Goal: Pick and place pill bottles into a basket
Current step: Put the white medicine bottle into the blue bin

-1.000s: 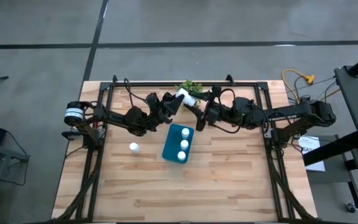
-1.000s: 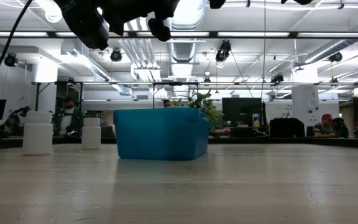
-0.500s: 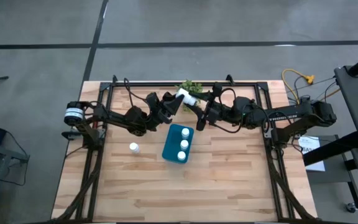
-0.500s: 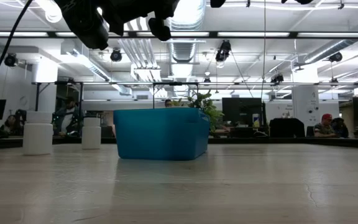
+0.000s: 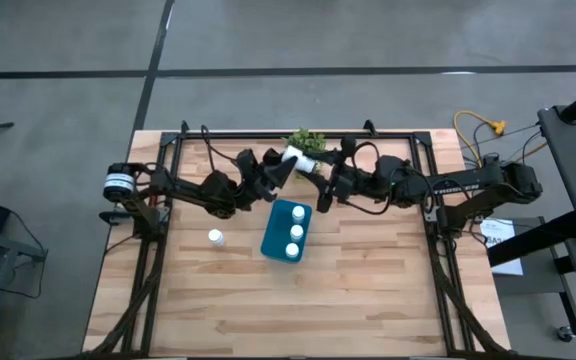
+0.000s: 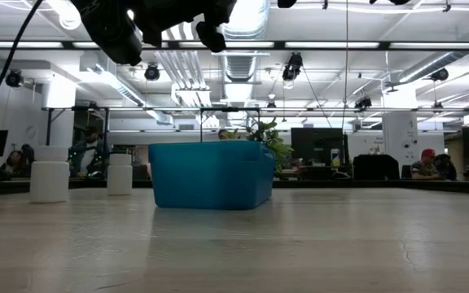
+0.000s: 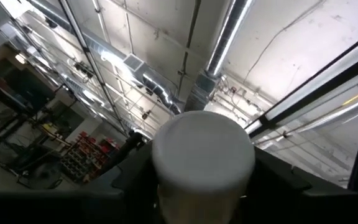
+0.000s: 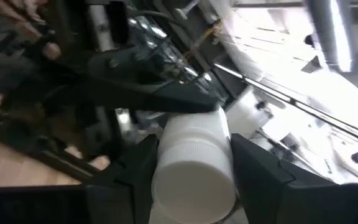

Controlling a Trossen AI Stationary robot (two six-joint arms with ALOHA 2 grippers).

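Observation:
One white pill bottle is held in the air over the table's far middle, beside the plant, between both grippers. My left gripper comes at it from the left and my right gripper from the right; the left is opening off it while the right is closing on it. Three bottles stand upright in the teal basket. One bottle stands on the table left of the basket. The low view shows two bottles standing left of the basket. My left gripper is opening its two fingers off the bottle's sides. The bottle points away along the fingers, its round end tipped up toward the ceiling. It is lifted clear of the table. My right gripper is closing on the same bottle with its two fingers at the ribbed cap end. The bottle lies along the fingers, its smooth body pointing toward the left gripper's dark fingers. It is clear of the table.
A small green plant stands at the far edge just behind the held bottle. A black frame runs along the table's left, far and right sides. Bare wood lies at the near half.

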